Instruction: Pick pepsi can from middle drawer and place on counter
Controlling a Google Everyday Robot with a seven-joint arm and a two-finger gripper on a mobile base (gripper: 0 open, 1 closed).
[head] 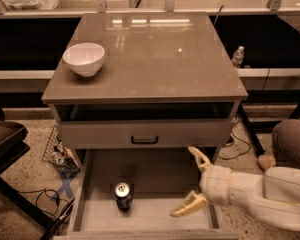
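The pepsi can [123, 195] stands upright on the floor of the open middle drawer [155, 215], left of centre, its silver top facing up. My gripper [192, 181] hangs over the drawer's right half, open, with one finger pointing up toward the drawer front above and the other down-left. It is empty and well to the right of the can. The counter [160, 54] is the glossy slab on top of the cabinet, above the drawers.
A white bowl [84, 59] sits at the counter's left side. A closed drawer front with a dark handle [144, 139] overhangs the open drawer. A small bottle [238, 56] stands behind right. A wire basket [57, 151] and cables lie on the floor at left.
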